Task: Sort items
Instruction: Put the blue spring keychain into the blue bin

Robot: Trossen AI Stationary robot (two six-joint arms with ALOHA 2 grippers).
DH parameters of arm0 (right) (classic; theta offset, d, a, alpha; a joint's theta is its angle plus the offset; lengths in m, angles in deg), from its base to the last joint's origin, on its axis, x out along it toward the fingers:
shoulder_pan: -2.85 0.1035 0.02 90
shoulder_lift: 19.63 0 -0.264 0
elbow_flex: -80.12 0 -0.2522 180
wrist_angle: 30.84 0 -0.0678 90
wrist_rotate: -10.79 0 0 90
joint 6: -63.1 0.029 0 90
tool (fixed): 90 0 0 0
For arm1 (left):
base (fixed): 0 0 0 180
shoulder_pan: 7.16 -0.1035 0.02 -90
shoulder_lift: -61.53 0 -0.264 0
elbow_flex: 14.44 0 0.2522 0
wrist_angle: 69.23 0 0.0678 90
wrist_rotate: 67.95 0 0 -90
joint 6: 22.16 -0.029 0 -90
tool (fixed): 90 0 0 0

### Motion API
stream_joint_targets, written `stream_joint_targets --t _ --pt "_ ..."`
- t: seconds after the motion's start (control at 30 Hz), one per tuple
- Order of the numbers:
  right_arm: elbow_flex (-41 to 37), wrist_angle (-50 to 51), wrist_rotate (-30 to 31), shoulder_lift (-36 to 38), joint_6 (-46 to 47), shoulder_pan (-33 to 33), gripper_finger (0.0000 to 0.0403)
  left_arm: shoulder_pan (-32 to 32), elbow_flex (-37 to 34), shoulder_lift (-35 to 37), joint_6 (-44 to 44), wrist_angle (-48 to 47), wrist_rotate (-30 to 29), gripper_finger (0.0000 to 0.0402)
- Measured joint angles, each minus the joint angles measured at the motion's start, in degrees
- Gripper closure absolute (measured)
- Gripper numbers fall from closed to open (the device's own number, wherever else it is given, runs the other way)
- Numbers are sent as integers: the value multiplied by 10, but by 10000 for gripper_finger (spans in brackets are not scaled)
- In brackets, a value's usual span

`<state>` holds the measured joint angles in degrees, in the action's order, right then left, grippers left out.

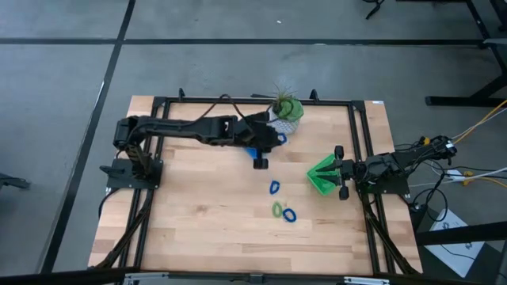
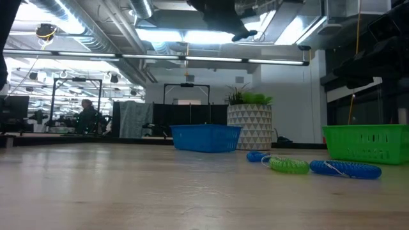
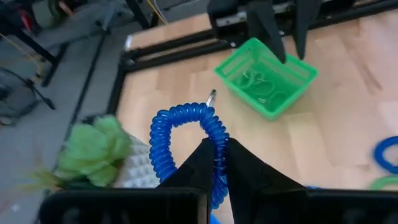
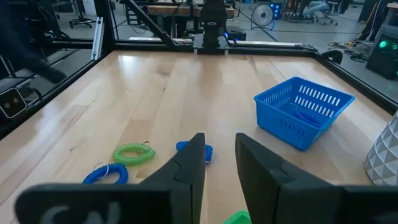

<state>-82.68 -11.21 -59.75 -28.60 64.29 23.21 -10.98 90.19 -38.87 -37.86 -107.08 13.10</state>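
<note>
My left gripper (image 3: pixel 216 163) is shut on a blue coiled ring (image 3: pixel 184 127), raised above the table beside the plant pot (image 1: pixel 287 112) and over the blue tray (image 1: pixel 253 153). My right gripper (image 4: pixel 219 154) is open, raised at the table's right side above the green tray (image 1: pixel 323 176), which holds green rings (image 3: pixel 261 84). Three rings lie flat on the table: blue (image 1: pixel 274 188), green (image 1: pixel 277 209), blue (image 1: pixel 289 214). The blue tray (image 4: pixel 303 111) has blue rings inside. My left gripper pinches the blue coiled ring between its two fingers at one side of the loop (image 3: pixel 217 152). The remainder of the loop stands out past the fingertips, lifted clear of the table. A small metal end (image 3: pixel 212 95) sticks out at the loop's far side.
The potted plant (image 2: pixel 249 121) stands at the far edge behind the blue tray (image 2: pixel 206 137). A black frame (image 1: pixel 358 142) borders the table. Bare wood lies across the near and left parts of the table (image 1: pixel 198 214). A person (image 2: pixel 85 115) shows far off in the room.
</note>
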Motion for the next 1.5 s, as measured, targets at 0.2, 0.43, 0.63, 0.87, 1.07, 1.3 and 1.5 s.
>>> stream_joint_targets --t 0.2,0.43,0.63,0.87,1.07,1.3,1.5 --pt "0 0 0 0 0 0 313 -29 0 8 -48 15 -5 380" --pt "0 0 0 0 0 0 313 -43 38 12 -116 -17 -48 380" --pt "0 0 0 0 0 0 313 -60 39 11 -89 -64 -10 380" --pt "0 0 0 0 0 0 313 -69 23 7 3 -93 16 380" --pt "0 0 0 0 0 0 313 -69 -38 7 85 -38 15 380" --pt "0 0 0 0 0 0 313 -69 -93 6 155 34 -48 380" --pt "0 0 0 0 0 0 313 -70 -100 6 193 20 -103 380"
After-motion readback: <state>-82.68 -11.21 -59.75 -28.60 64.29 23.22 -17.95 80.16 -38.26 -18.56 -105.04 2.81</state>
